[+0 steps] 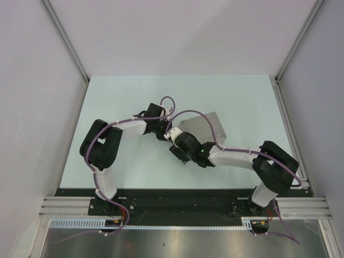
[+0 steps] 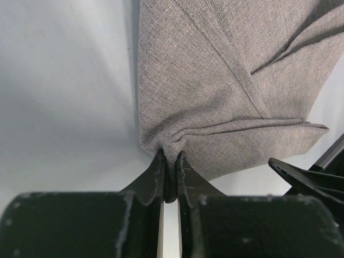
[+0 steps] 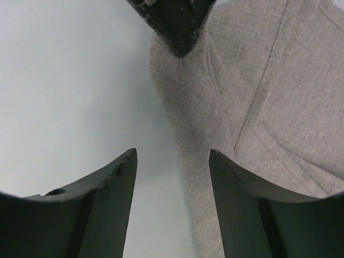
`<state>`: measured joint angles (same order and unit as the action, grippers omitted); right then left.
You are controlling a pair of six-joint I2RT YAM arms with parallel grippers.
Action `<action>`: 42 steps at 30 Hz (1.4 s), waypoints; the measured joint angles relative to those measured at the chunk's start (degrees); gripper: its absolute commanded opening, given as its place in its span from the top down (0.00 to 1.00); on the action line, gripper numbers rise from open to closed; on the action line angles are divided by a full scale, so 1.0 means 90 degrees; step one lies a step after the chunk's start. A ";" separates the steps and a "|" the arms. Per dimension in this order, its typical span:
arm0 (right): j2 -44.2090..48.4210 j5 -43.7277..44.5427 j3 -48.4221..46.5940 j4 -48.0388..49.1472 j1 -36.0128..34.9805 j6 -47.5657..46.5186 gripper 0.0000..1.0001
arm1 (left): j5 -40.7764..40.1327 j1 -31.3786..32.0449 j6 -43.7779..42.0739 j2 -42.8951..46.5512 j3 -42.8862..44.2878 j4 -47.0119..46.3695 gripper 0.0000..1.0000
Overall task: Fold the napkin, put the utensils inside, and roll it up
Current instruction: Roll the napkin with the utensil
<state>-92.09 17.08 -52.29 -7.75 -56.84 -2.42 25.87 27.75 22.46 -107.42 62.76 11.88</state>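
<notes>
Looking down on a pale green worktop [image 1: 123, 102], two black-and-white robot arms are reaching in from its near edge and meeting close to its middle. A plain grey-beige napkin [image 1: 199, 129] is lying just right of the worktop's centre, about halfway between the near and far edges and well clear of every corner. The wrists and a looping purple cable [image 1: 185, 113] are covering part of the napkin from above.

In the left wrist view, the left gripper [image 2: 169, 159] is pinching the napkin's edge, with its two dark fingers closed almost together on a small bunch of fabric. The cloth is puckering into fine pleats where the fingers are biting and spreading away from them toward the top of the view. A straight diagonal crease is running across the weave, and a doubled layer is ending in a soft point on the right, so the napkin is lying in overlapping folds. Whether the pinched part is lifted off the worktop or resting on it cannot be told.

In the right wrist view, the right gripper [image 3: 172, 157] is standing wide open and holding nothing. One finger is sitting over bare worktop. The other is sitting over the napkin's edge, and whether it is touching the cloth cannot be told. The dark tip of the left gripper is showing at the top of this view, at the cloth's border.
</notes>
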 measured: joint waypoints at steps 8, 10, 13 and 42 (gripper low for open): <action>-0.0619 0.0459 0.0000 0.0452 -0.0056 -0.0240 0.40 | 0.0061 -0.0002 -0.0153 -0.0219 0.0401 0.0474 1.00; -0.0777 0.0648 0.0000 0.0527 -0.0049 -0.0236 0.41 | 0.0087 -0.0002 -0.0177 -0.0245 0.0447 0.0527 1.00; -0.0862 0.0818 -0.0015 0.0682 -0.0049 -0.0240 0.43 | 0.0100 -0.0002 -0.0211 -0.0270 0.0493 0.0583 1.00; -0.0937 -0.3351 -0.0318 0.0367 0.1741 0.0090 1.00 | -0.0204 -0.0316 -0.0090 -0.0107 0.0476 0.0274 0.24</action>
<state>-100.53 -13.08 -55.16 -4.45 -41.17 -1.61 24.03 24.91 21.65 -108.38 67.05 14.35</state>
